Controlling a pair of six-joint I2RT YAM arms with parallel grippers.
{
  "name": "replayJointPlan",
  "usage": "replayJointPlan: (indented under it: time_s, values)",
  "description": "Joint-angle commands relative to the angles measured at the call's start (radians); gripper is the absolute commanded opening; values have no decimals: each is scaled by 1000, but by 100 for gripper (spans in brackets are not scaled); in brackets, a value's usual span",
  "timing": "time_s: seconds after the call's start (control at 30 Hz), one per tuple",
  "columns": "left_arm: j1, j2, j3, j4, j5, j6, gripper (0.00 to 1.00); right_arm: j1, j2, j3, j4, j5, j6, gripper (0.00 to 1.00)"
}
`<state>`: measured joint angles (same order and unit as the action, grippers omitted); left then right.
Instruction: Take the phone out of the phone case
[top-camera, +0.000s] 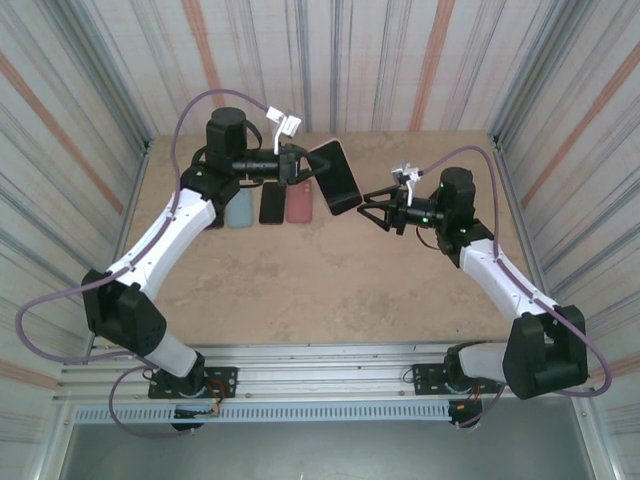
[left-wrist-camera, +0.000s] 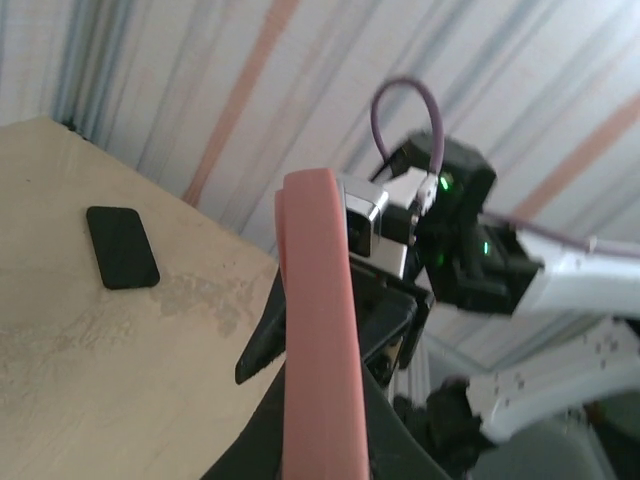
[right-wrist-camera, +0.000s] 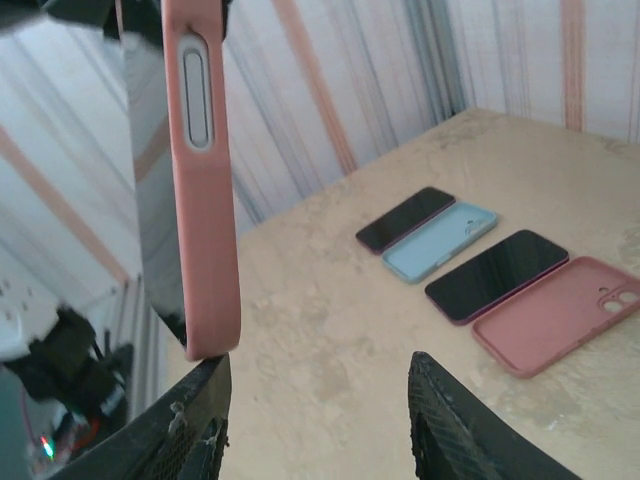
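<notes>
My left gripper (top-camera: 297, 161) is raised over the back of the table and shut on a phone in a pink case (top-camera: 336, 177), its dark screen facing up and forward. In the left wrist view the pink case (left-wrist-camera: 318, 330) runs edge-on between the fingers (left-wrist-camera: 250, 362). My right gripper (top-camera: 376, 213) is open just right of the phone's lower corner. In the right wrist view the cased phone (right-wrist-camera: 202, 200) hangs above the left finger (right-wrist-camera: 190, 425), close to its tip. The gap of the right gripper (right-wrist-camera: 315, 410) holds nothing.
On the table behind lie a blue case (top-camera: 238, 209), a dark phone (top-camera: 272, 203) and an empty pink case (top-camera: 299, 204); they show again as the blue case (right-wrist-camera: 440, 243), a phone (right-wrist-camera: 495, 276) and the pink case (right-wrist-camera: 560, 315), beside another phone (right-wrist-camera: 405, 218). Striped walls stand on three sides of the table.
</notes>
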<state>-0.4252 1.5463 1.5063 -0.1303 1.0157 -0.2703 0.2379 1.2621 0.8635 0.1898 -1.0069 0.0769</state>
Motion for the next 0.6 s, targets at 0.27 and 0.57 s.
replayJointPlan:
  time_s: [0.27, 0.57]
  values:
    - [32, -82, 30, -321, 176, 608, 0, 139, 68, 222, -569, 24, -613, 48]
    - [54, -98, 30, -411, 219, 691, 0, 198, 123, 273, -659, 92, -741, 35]
